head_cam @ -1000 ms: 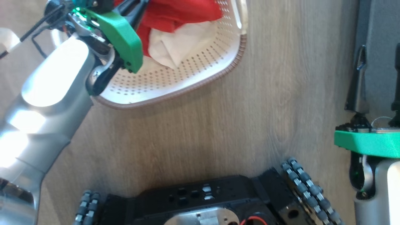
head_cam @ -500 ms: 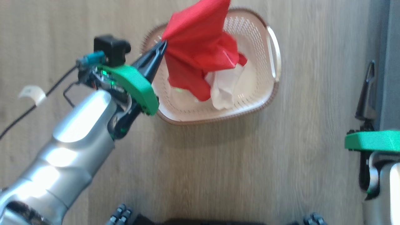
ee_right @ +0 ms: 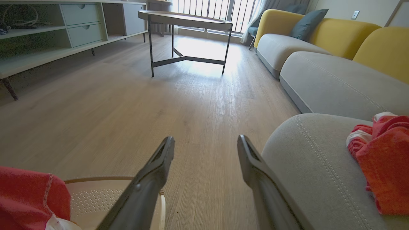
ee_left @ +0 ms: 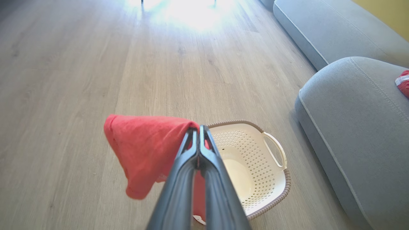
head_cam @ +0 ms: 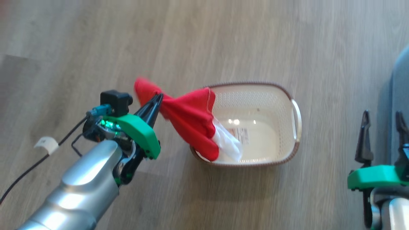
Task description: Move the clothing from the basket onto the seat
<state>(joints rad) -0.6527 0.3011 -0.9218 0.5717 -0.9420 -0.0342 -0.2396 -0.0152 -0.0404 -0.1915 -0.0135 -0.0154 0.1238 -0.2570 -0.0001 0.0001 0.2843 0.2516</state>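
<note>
Your left end effector is pinched shut on the red clothing, held up high so its tail can come out of the basket and go to the grey seat, and your right end effector is wide open, holding nothing

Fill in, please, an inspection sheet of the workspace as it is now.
surface: wooden floor.
job's things: red garment hangs from left hand above basket; second red garment lies on grey seat; label sticker inside basket.
clutter: nothing seen.
hands: left hand shut on red garment; right hand open, holding nothing.
cables: black cable with white tag beside left arm.
surroundings: coffee table, yellow-backed sofa, shelf unit.
</note>
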